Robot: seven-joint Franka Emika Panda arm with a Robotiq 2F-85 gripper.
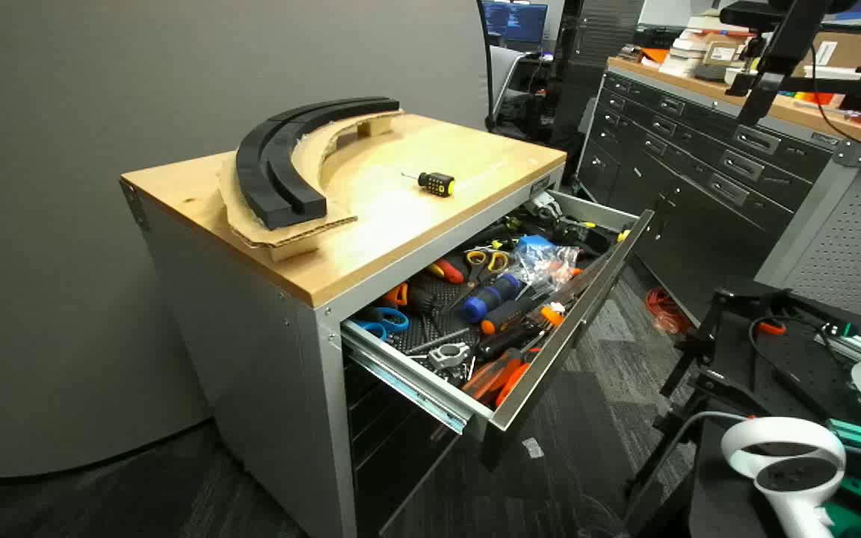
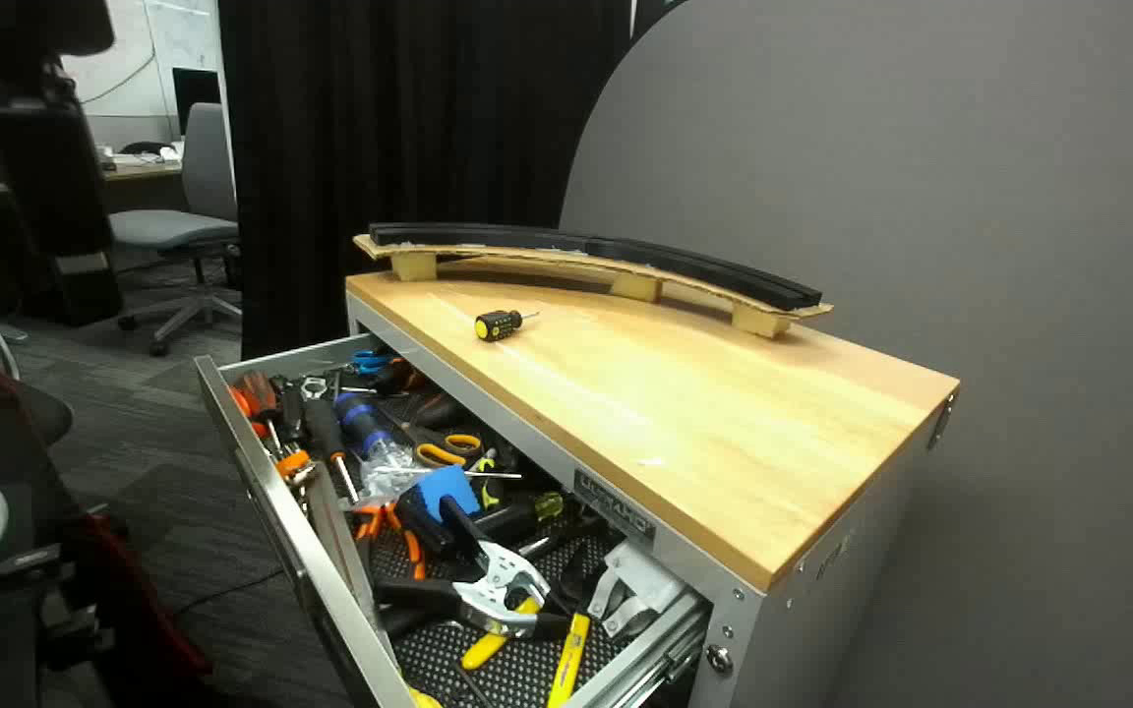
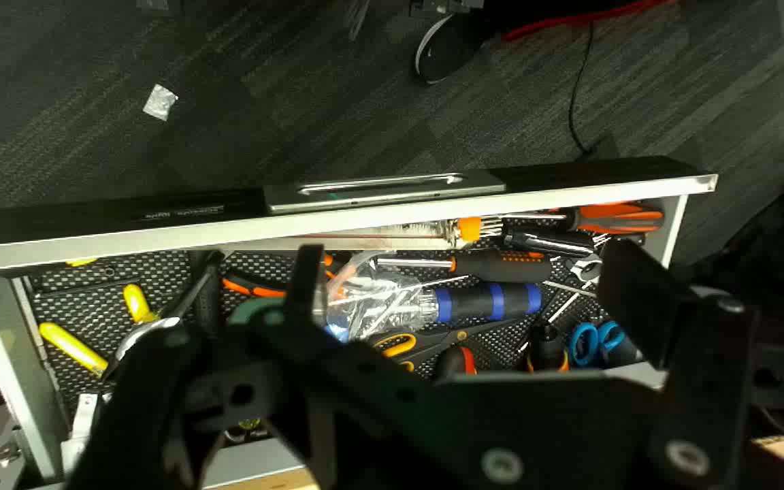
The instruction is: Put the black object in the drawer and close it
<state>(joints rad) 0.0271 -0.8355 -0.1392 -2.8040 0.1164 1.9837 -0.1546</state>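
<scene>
The drawer (image 3: 337,221) is sitting open, but the black screwdriver (image 1: 438,184) is lying on the surface (image 1: 393,217), spread jaws are holding nothing, so putting-in and shutting are waiting.

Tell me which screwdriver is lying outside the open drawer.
The stubby black screwdriver with the yellow end, lying on the wooden top; others, such as the orange-and-grey screwdriver and the orange-dotted black screwdriver, lie inside the drawer.

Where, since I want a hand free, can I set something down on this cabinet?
Bare wood lies between the curved black piece and the open drawer, to either side of the stubby screwdriver. The drawer is crowded with tools.
</scene>
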